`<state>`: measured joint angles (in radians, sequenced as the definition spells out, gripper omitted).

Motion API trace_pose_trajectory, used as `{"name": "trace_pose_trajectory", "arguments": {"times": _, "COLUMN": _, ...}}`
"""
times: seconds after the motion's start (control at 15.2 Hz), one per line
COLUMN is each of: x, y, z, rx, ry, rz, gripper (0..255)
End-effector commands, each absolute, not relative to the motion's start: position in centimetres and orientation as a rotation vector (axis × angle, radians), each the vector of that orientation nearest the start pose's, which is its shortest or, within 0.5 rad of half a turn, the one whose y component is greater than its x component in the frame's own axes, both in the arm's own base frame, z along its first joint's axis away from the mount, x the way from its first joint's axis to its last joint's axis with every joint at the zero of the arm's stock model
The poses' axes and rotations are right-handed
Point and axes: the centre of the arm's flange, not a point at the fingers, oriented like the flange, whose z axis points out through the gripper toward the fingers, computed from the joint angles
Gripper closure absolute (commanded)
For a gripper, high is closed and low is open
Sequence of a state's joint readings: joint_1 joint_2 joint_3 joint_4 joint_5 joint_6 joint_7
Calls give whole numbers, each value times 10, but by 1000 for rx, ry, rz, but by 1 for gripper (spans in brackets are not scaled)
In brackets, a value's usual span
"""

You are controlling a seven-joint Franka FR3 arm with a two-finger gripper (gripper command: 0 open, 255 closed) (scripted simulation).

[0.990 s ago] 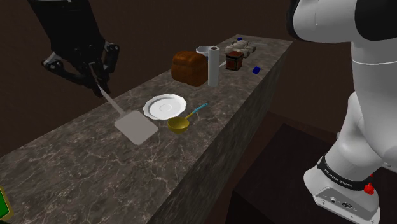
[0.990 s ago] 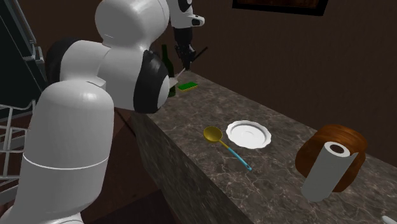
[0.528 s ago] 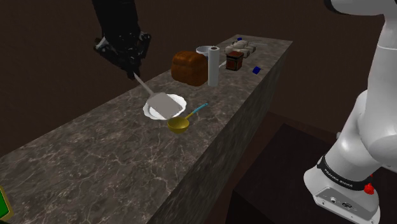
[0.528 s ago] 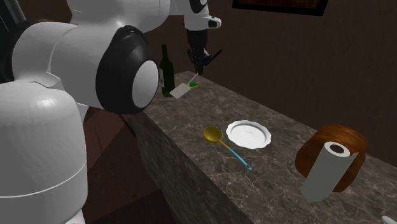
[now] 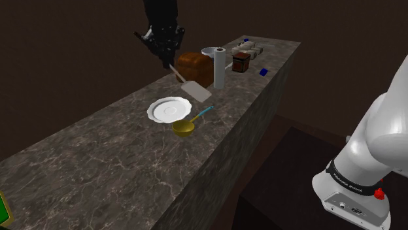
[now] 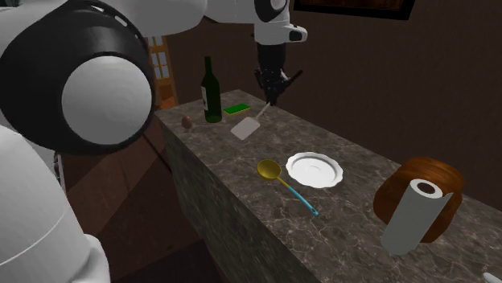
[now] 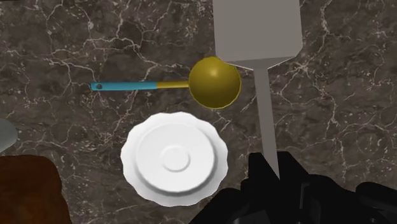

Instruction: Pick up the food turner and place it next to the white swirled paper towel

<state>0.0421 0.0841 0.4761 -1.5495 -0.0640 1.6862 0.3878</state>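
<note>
Counter (image 5: 98, 150): the set-down should go on bare top, blade flat, with a low release. Arm (image 5: 379, 131) is extended far over it, hand pointing down. Paper towel roll (image 5: 219, 68) stands upright. Food turner (image 5: 196, 89) is airborne well short of the roll, blade slanted down. Gripper (image 5: 167, 57) is clamped on the handle end.

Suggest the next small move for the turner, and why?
Probably shift it across toward the paper towel at this height, without lowering yet. The gripper is shut on the turner, held raised. In the wrist view its blade hangs over the spoon with the plate alongside, so setting down here would likely land on them.
</note>
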Motion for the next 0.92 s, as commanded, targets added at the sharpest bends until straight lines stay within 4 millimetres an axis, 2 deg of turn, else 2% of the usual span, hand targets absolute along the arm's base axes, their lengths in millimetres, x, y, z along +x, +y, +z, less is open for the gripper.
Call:
{"name": "trace_pose_trajectory", "arguments": {"times": 0.0, "x": 525, "y": 247, "z": 604, "rx": -3128, "ry": -211, "rz": -104, "gripper": 255}}
{"name": "trace_pose_trajectory", "arguments": {"times": 0.86, "x": 548, "y": 76, "z": 604, "rx": -3128, "ry": -211, "rz": -104, "gripper": 255}}
